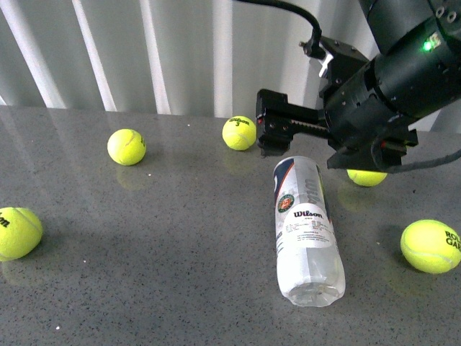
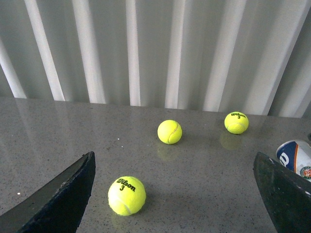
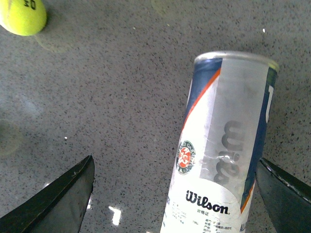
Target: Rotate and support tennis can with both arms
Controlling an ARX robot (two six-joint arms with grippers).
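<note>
Tennis can (image 1: 308, 231) lies sideways on the tabletop (image 1: 180, 274); we log right hand (image 3: 175, 162) unclenched above it, left hand (image 2: 174, 156) likewise spread wide.

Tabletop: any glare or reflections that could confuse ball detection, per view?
Front view: glossy table shows faint mirror images under the tennis balls. Left wrist view: same ghost reflections below the balls, image sharp. Right wrist view: small white glare patches beside the tennis can; label crisp.

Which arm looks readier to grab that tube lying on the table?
Right. The open right gripper hangs over the clear plastic Wilson tennis can; the left gripper faces yellow-green tennis balls.
</note>
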